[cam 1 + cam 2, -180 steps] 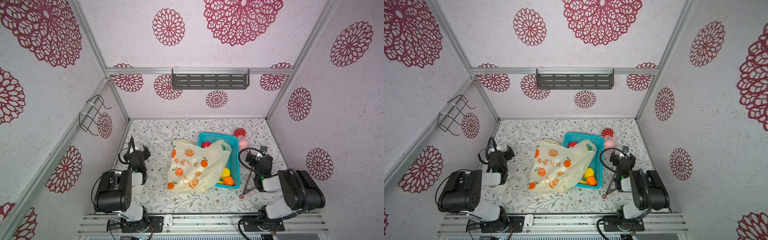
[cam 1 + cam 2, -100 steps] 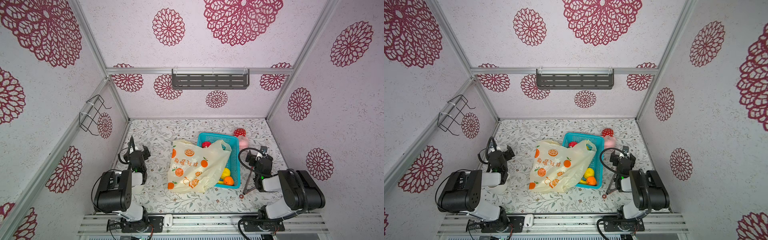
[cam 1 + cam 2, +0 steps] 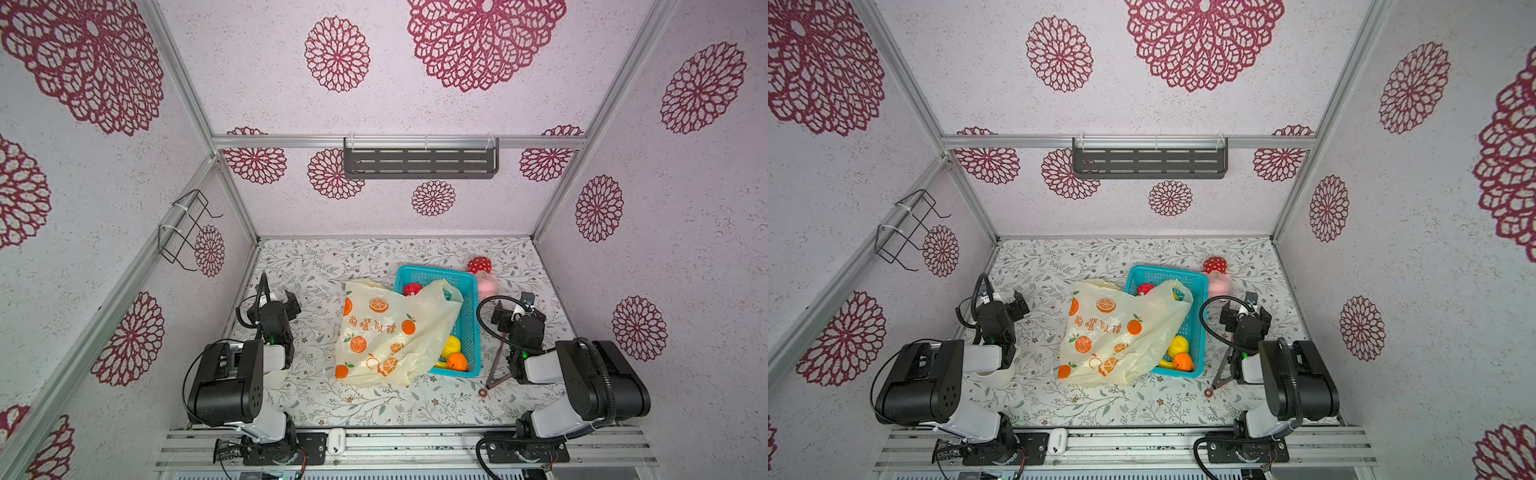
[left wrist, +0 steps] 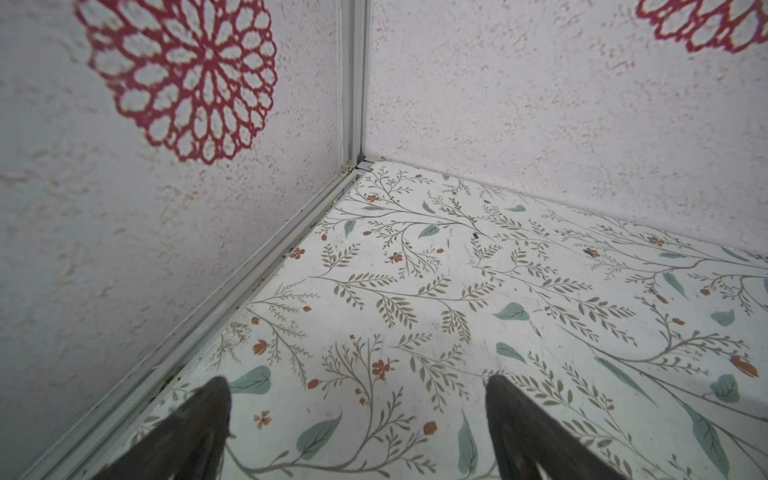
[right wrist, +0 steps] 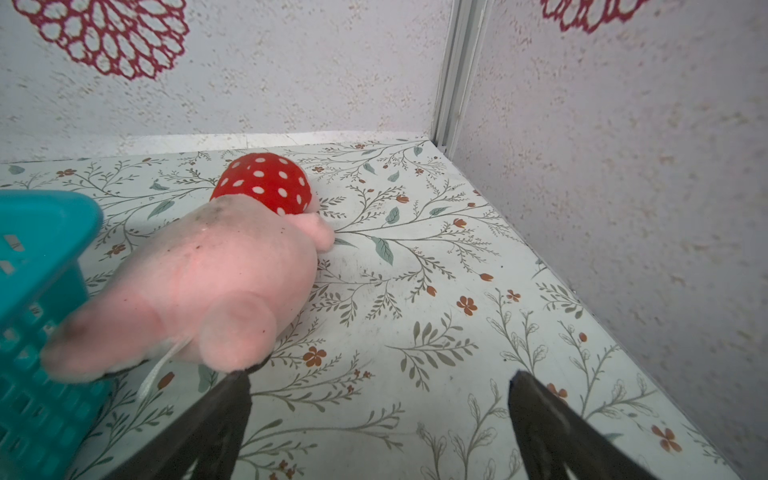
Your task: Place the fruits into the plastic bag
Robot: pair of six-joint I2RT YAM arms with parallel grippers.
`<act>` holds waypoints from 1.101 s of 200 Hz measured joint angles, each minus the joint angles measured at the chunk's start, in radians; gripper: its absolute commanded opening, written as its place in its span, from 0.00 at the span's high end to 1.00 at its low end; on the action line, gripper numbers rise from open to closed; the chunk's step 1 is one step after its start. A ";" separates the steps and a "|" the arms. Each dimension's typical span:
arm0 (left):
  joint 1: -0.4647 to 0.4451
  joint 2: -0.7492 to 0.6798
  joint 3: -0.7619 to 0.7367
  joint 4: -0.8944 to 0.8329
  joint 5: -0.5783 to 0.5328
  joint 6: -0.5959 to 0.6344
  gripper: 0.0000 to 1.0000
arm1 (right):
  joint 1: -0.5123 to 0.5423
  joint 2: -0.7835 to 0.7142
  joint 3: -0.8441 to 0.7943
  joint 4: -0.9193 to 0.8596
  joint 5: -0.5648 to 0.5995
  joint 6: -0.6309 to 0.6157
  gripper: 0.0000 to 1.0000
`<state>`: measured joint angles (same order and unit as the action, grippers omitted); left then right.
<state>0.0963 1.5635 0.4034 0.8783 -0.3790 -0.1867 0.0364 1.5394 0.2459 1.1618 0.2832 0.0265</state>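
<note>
plastic bag [image 3: 390, 332]: thin cream film, orange-fruit prints, crumpled mid worktop [image 3: 332, 399], overlapping teal basket [image 3: 471, 316] | fruits [image 3: 451, 345]: yellow, orange, red pieces lie in basket, partly under bag | left claw [image 4: 356, 380]: spread, empty | right claw [image 5: 380, 374]: spread, empty, beside pink plush [image 5: 208, 282]

Both arms were built of bulky black motor housings joined by white links; the left arm [image 3: 224, 374] bore a cluster of small holes [image 3: 253, 390] on its housing's face; the right arm [image 3: 623, 395] carried a ribbed black conduit [image 3: 604, 374] across its housing; thin black cables [image 3: 478, 316] looped above each wrist; a green light [image 3: 272, 341] glowed on each forearm; the left gripper [image 4: 357, 384] and right gripper [image 5: 378, 377] ended in dark, tapering fingers [image 4: 195, 432].
</note>
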 measured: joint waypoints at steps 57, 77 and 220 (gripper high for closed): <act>0.000 0.000 0.000 0.000 0.000 0.000 0.03 | 0.000 0.000 0.000 0.000 0.000 0.000 0.01; -0.004 -0.010 0.006 -0.031 -0.009 0.002 0.03 | 0.002 -0.014 0.003 -0.032 0.002 0.000 0.05; -0.495 0.064 0.900 -1.150 0.047 -0.314 0.03 | 0.285 -0.363 0.468 -1.113 0.053 0.302 0.13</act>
<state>-0.3985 1.6279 1.3037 -0.2718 -0.3325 -0.5003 0.3218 1.1767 0.7139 0.0490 0.3367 0.3283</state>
